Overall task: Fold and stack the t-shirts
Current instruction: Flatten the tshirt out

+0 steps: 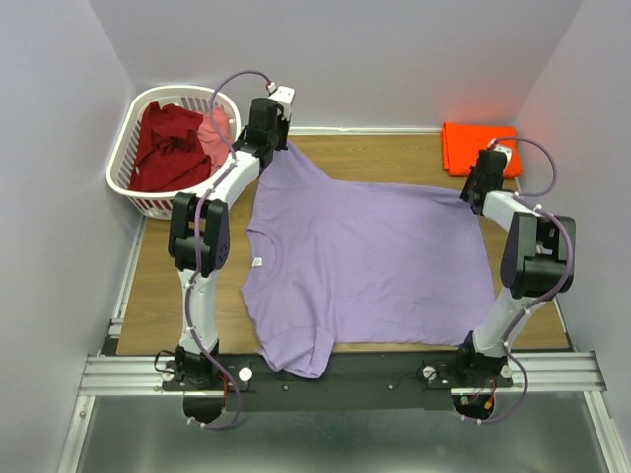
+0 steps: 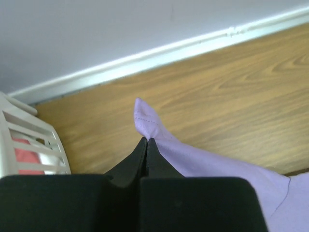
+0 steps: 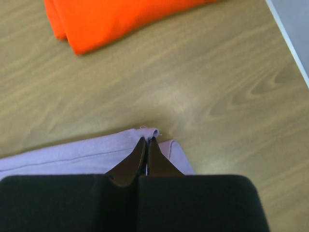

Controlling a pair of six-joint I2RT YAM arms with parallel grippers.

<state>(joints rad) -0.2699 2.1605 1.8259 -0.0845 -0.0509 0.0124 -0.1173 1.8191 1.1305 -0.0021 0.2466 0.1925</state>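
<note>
The large lavender t-shirt [image 1: 365,261] lies spread over the wooden table, one sleeve hanging over the near edge. My left gripper [image 1: 282,145] is shut on its far left corner [image 2: 145,121]. My right gripper [image 1: 471,190] is shut on its far right hem corner [image 3: 149,133]. A folded orange t-shirt [image 1: 478,146] lies at the far right corner and shows in the right wrist view [image 3: 111,21]. A dark red t-shirt [image 1: 170,146] and a pink one [image 1: 212,133] lie in the basket.
A white slotted laundry basket [image 1: 128,158] stands on the table's far left corner; its wall shows in the left wrist view [image 2: 29,145]. A white wall edge [image 2: 183,48] runs along the table's far side.
</note>
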